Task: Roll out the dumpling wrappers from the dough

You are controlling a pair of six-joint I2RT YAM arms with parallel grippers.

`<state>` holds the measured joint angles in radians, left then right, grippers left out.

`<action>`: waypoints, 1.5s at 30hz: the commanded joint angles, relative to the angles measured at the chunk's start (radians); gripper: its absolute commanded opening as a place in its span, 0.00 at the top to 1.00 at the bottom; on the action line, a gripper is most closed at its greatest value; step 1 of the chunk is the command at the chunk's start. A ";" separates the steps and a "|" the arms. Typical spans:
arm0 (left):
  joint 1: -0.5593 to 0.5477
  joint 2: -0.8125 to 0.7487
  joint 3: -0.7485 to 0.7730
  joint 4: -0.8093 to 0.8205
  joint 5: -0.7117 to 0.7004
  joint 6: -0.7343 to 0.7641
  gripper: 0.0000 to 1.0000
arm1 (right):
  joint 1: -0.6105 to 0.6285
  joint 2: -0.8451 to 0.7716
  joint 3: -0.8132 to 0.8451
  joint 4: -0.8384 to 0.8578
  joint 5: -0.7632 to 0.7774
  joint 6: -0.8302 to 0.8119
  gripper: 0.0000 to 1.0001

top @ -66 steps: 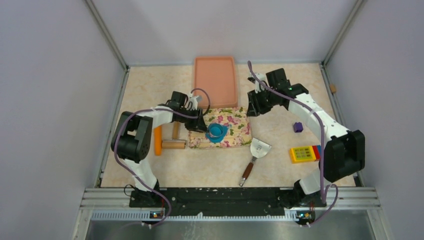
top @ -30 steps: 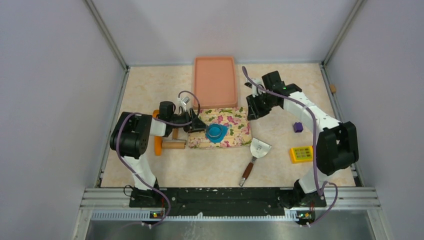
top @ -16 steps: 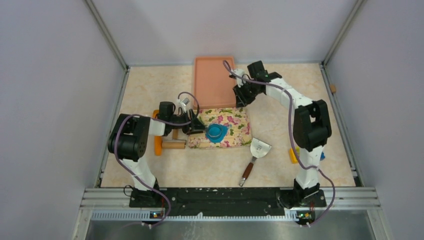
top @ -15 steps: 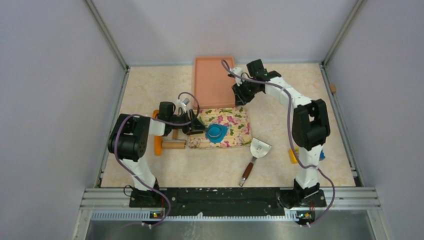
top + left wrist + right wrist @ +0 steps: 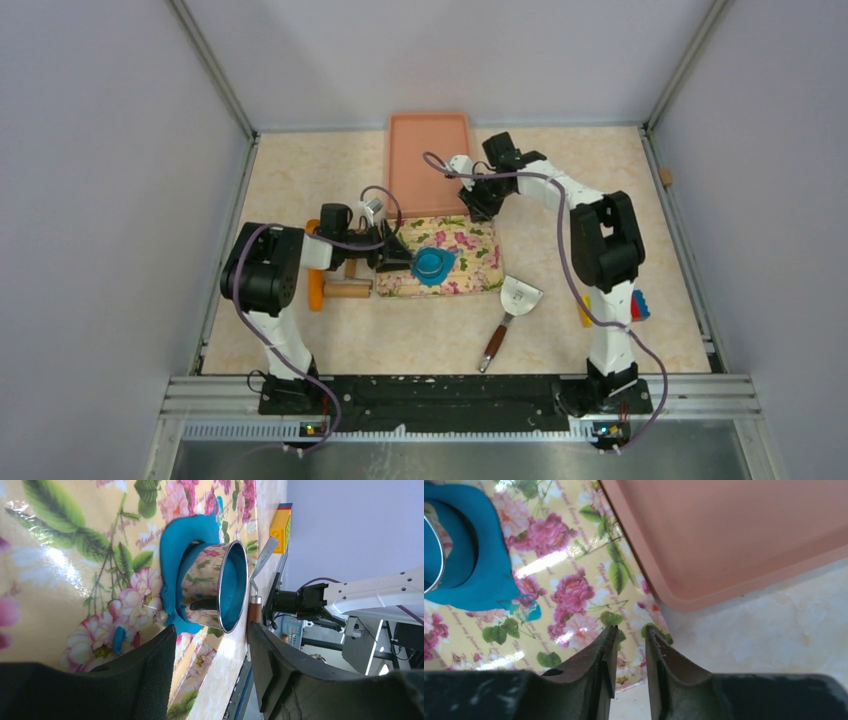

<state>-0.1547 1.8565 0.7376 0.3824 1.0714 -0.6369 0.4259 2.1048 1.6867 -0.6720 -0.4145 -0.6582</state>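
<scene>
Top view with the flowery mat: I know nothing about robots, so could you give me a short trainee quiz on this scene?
1. True or false: the metal ring cutter stands on the blue dough.
2. What lies against the far edge of the floral mat? A) a pink tray B) a glass bowl C) a wooden board
3. Which pincer is nearer the cutter?

Key: 1 true; 2 A; 3 the left pincer.

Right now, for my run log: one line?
left gripper: open, at ring cutter; right gripper: slightly open, empty; dough: under ring cutter
</scene>
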 commanded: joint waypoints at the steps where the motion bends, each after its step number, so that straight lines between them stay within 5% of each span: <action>1: 0.006 0.028 0.025 0.076 0.043 -0.030 0.41 | 0.030 -0.065 -0.046 0.047 -0.031 0.049 0.78; 6: 0.006 0.037 0.024 0.091 0.025 -0.040 0.41 | 0.040 -0.078 -0.106 0.046 -0.074 0.129 1.00; 14: 0.006 -0.035 0.045 -0.069 -0.077 0.074 0.42 | 0.040 -0.079 -0.184 0.092 -0.070 0.248 1.00; 45: -0.111 -0.068 -0.022 -0.006 -0.033 0.113 0.42 | 0.053 -0.034 -0.234 0.165 0.054 0.412 1.00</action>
<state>-0.2344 1.8355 0.7475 0.3252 1.0153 -0.5434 0.4633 2.0617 1.4723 -0.5003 -0.4061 -0.2588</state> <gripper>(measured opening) 0.581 0.006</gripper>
